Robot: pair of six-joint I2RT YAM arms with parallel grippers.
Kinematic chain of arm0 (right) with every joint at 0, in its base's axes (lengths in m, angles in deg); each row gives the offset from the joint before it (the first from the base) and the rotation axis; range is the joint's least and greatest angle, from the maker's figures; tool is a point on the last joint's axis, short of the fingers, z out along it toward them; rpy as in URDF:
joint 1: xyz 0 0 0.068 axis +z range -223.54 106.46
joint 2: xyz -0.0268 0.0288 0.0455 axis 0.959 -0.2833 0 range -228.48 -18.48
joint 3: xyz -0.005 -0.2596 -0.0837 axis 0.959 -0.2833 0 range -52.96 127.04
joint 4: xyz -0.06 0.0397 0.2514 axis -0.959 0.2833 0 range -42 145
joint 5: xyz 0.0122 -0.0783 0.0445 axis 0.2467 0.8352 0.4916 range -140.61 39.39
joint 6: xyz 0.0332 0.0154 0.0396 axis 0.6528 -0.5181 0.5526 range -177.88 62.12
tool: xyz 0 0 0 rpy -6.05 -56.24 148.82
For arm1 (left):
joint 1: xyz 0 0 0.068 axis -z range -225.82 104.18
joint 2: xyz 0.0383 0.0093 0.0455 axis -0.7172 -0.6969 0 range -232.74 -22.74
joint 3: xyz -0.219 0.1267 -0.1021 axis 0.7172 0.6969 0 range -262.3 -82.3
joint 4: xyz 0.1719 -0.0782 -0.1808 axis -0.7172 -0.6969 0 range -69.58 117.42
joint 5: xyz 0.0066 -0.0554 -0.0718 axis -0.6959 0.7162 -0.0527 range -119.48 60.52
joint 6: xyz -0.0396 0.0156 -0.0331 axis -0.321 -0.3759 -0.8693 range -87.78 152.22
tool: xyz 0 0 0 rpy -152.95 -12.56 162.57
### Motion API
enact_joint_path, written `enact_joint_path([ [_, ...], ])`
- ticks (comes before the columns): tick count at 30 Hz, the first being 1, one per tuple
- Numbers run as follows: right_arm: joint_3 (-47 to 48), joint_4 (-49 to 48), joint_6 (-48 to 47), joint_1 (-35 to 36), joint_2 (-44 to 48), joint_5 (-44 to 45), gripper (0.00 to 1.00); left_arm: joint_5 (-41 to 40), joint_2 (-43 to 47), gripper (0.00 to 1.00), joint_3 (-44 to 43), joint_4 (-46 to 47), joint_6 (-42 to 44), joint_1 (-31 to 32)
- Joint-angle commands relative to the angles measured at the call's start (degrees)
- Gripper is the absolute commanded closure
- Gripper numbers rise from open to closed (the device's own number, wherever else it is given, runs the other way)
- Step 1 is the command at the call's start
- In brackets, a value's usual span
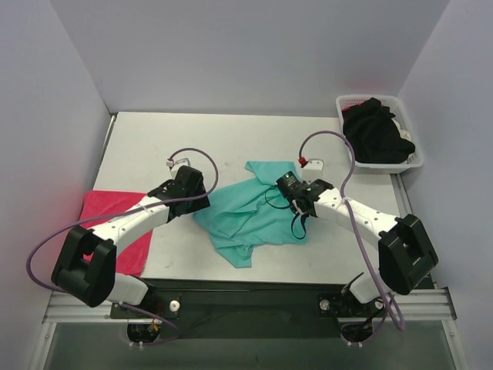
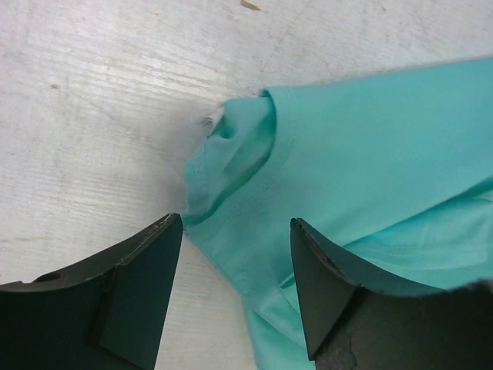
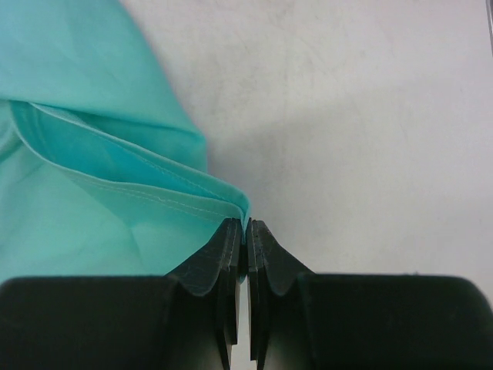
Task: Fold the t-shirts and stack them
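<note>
Teal-green t-shirt (image 1: 254,216) lies all crumpled in the middle of the tabletop (image 1: 231,139), between my two arms. It is not flat yet.

My right claw (image 3: 245,225) has its two fingers pressed together. A folded edge of the teal cloth goes in right at the tips, so I think it is pinching that edge. My left claw (image 2: 235,231) is wide apart. It hangs low over the other side of the shirt, where a thick stitched edge is bunched up. That may be the neck or a sleeve; I cannot tell which. Nothing is squeezed there.

The pinkish-red t-shirt (image 1: 115,223) lies at the left side of the tabletop, partly under my left arm. The black t-shirts (image 1: 377,139) are piled in the white basket (image 1: 416,160) in the far right corner.

I think the step now is getting hold of the teal shirt with both claws, so I can spread it flat. Next, the left claw needs to go down a little and close on that stitched edge. Then both claws should pull apart gently. No fold has been made on it yet.
</note>
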Motion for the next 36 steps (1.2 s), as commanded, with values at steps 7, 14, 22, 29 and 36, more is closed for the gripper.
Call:
enact_joint_path([
  [7,-2.33,7.38,9.15,-1.19,0.13,2.28,1.00,8.73,1.34,0.39,2.43,5.59,1.64,2.84],
  [14,-2.15,7.56,9.07,-1.54,0.05,2.54,1.00,13.29,-0.33,0.48,4.36,9.00,1.11,4.34],
  [22,-2.24,7.65,9.24,-1.81,-0.92,2.19,1.00,14.01,-2.88,0.50,4.89,11.03,0.94,5.04],
  [29,-2.68,7.91,9.15,-2.16,-0.48,2.45,1.00,12.95,-4.29,0.68,4.11,11.30,1.11,5.22],
  [36,-3.12,8.61,9.42,-3.13,1.62,3.33,1.00,5.07,1.24,1.00,-0.01,3.05,1.28,5.13],
])
